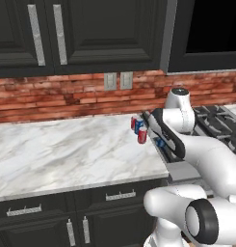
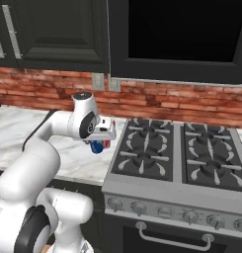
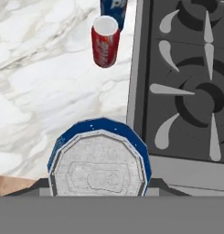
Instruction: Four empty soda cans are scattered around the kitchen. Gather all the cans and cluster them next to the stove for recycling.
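Hand (image 2: 100,143) clamped on blue can (image 3: 99,157); left base view adds three cans (image 1: 138,128) beside stove (image 2: 191,158).

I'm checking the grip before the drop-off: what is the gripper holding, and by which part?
A blue soda can with a silver top, clamped in the gripper around its side wall, just left of the stove.

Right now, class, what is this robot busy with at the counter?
The gripper is shut on a blue soda can, held above the marble counter right beside the stove. Three more cans, two red and one blue, already stand clustered on the counter by the stove's edge.
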